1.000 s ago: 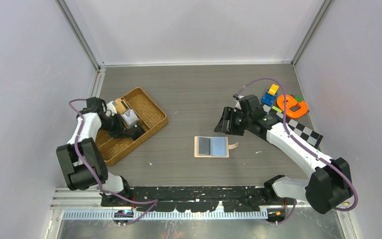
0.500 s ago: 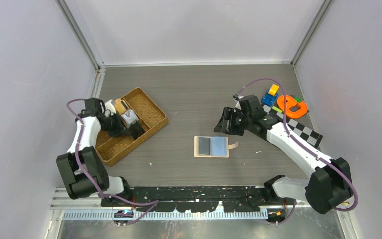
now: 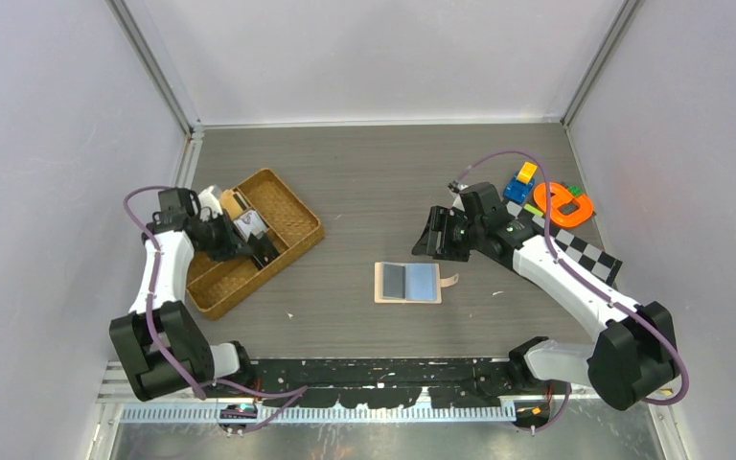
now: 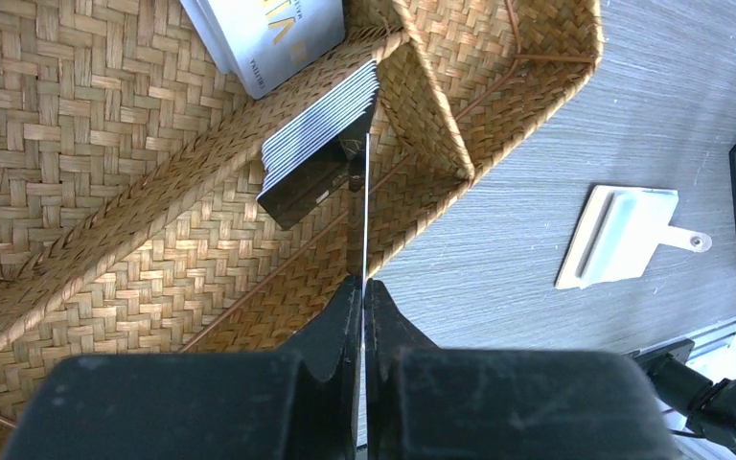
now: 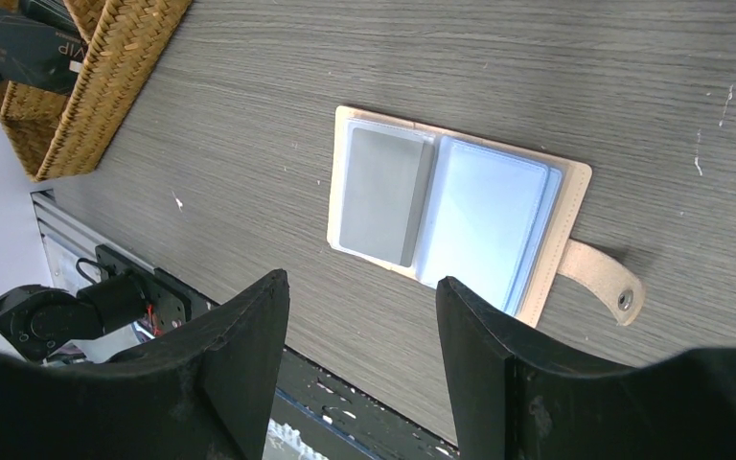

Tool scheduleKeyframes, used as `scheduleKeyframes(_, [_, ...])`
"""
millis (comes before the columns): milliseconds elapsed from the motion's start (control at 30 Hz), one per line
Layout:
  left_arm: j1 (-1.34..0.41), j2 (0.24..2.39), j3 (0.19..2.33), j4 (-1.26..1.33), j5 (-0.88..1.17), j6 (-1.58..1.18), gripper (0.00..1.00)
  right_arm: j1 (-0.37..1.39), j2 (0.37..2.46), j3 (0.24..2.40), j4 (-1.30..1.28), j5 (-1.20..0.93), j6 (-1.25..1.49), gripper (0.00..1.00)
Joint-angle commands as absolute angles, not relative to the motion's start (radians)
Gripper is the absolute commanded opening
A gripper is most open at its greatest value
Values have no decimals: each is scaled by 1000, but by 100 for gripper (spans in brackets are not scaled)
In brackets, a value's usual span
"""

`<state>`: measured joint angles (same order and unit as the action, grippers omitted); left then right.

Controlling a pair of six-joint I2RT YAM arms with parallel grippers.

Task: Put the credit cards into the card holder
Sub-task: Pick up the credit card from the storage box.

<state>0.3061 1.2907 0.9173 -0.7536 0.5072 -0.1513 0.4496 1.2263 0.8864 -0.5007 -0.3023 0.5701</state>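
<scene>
Left wrist view: left tool (image 4: 362,287) clenched on seemingly one card (image 4: 365,206); lift straight, leaving the stack (image 4: 318,129) in the tray (image 4: 105,201).

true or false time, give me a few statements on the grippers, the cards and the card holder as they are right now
1. The left gripper is shut on a thin card above the wicker tray. True.
2. The card holder lies folded shut. False: it lies open on the table, tab out to the side.
3. The right gripper grips the card holder. False: it is open and holds nothing.
4. A stack of cards rests in the wicker tray. True.
5. A grey card sits in the card holder. True.
</scene>
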Motion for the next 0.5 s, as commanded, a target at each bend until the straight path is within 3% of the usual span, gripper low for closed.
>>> scheduleKeyframes(0, [295,1215,937,-720,550,-133,0,447,1217,915,-469,-314,566,63])
scheduleKeyframes(333, [265,1079,954,-707,508,-114,0,448,1190,937,-460,-311,558,63])
scheduleKeyframes(467, [228,1036,978,-701,581,-126,0,447,1177,946,-439,-349,555,63])
